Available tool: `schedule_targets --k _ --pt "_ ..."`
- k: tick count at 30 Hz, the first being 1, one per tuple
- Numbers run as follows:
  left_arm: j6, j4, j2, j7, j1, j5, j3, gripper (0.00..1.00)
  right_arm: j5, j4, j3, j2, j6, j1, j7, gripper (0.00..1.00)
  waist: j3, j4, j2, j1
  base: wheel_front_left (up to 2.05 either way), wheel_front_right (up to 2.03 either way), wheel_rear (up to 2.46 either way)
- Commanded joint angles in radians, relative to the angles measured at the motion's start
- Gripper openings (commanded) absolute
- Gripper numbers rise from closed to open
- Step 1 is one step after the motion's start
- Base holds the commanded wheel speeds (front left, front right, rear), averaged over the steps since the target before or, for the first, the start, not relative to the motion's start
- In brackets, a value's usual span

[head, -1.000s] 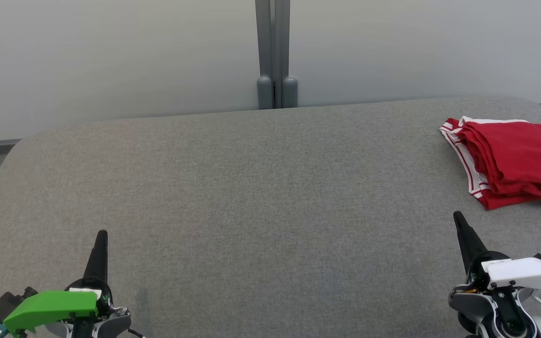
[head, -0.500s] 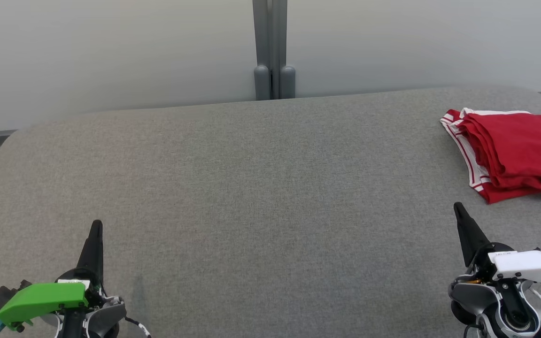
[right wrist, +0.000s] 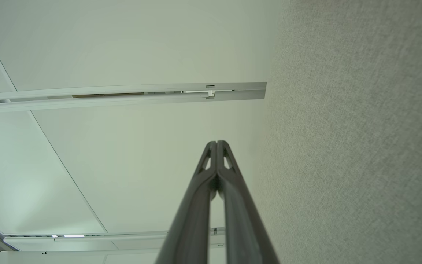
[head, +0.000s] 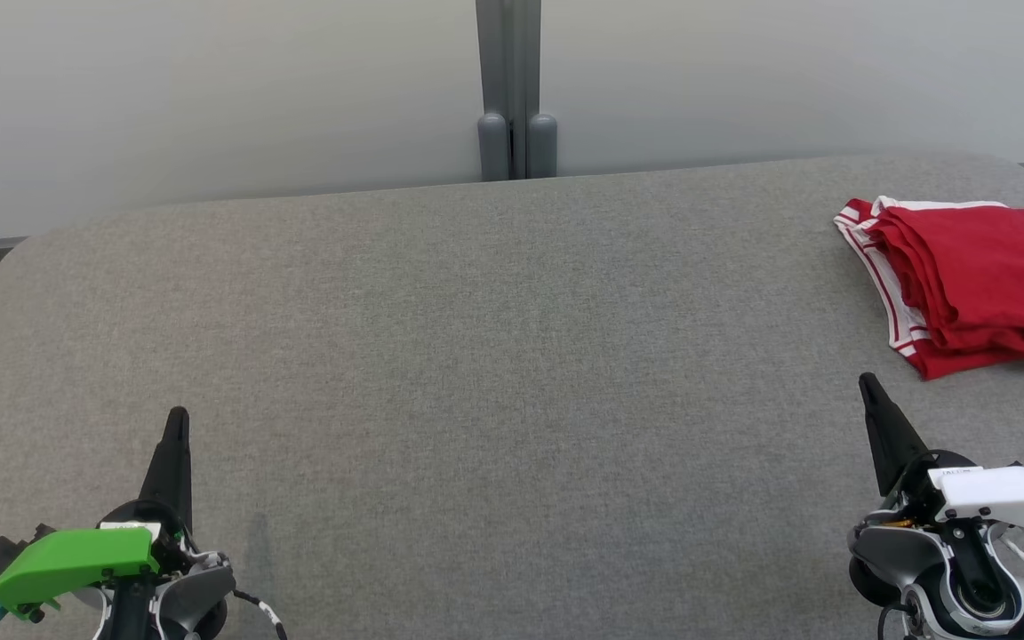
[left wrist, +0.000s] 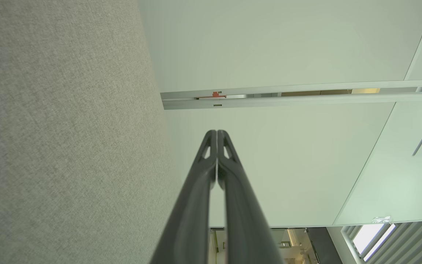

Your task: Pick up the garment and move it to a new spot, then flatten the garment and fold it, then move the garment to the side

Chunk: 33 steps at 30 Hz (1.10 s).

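I see my left gripper at the lower left, fingers pressed together on nothing; my right gripper at the lower right is likewise closed and empty. Both sit over the grey fabric surface. The folded red garment lies near its right edge, beyond the right gripper and apart from it

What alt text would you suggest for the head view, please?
A folded red garment with white-striped trim lies at the far right of a grey fabric table. The left gripper and right gripper sit shut near the lower corners, empty.
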Motion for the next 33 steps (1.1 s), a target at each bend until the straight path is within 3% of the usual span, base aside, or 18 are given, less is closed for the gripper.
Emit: schedule_targets --k 1,33 --pt "-0.004 0.001 0.000 0.005 -0.013 -0.002 0.004 0.00 0.006 0.001 -0.002 0.000 0.001 -0.006 0.003 0.00 0.000 0.000 -0.0001 0.0000 0.00 0.00 0.00" --pt "-0.004 0.002 -0.005 0.009 -0.014 0.007 0.012 0.00 0.007 0.001 -0.001 0.000 0.001 -0.006 0.003 0.00 0.000 0.000 -0.0001 0.0000 0.00 0.00 0.00"
